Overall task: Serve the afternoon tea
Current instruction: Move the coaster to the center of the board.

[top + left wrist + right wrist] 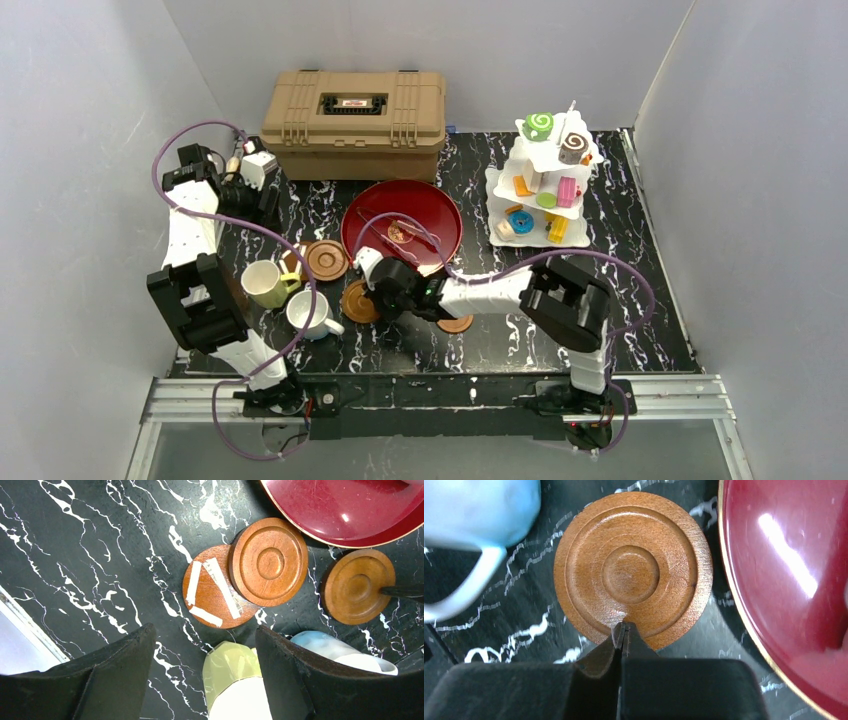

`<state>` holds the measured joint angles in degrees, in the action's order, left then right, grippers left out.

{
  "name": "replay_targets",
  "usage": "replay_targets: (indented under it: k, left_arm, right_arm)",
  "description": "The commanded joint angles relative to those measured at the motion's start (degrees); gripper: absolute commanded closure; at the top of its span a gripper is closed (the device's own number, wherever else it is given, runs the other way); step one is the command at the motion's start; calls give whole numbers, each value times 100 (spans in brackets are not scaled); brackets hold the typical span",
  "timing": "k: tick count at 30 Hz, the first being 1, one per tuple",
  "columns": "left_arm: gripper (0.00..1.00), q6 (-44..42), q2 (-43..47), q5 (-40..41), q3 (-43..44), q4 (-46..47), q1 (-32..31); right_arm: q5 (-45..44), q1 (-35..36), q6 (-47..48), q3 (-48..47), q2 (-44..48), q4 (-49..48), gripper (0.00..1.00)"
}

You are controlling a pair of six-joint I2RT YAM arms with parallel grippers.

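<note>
A black, white-veined table sits boxed in by pale walls. The right gripper has its two fingers pressed flat together with nothing between them. Their joined tips rest at the near rim of a brown coaster that lies flat on the table. The right arm is folded low: it bends at the elbow and runs its forearm leftward just above the surface. The white mug stands just beside this coaster on one side and the red dish on the other.

The left gripper hangs high, fingers spread wide and empty. Its arm climbs to the far left corner and turns the wrist back toward the mugs. Below its fingers stands the pale yellow mug, next to the white one. Past them lies a taped coaster bearing white strips, with a third coaster overlapping its edge. A fourth coaster lies by the right forearm.

The pastries sit on a white tiered stand at the far right, well apart from both grippers. A tan toolbox stands at the back.
</note>
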<state>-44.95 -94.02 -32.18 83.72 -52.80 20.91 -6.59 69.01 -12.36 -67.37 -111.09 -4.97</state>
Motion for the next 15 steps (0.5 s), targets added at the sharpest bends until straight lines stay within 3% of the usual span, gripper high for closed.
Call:
replay_targets:
  k: [1, 9, 15]
  left_arm:
    - [30, -29, 303, -211, 91, -226, 42]
    - [30, -23, 386, -312, 78, -319, 37]
    - [27, 59, 572, -223, 203, -500, 36]
  right_arm:
    - [-138, 16, -217, 561, 438, 815, 99]
    - [-451, 16, -166, 873, 1179, 1360, 99]
    - [-654, 131, 197, 371, 1602, 955, 82]
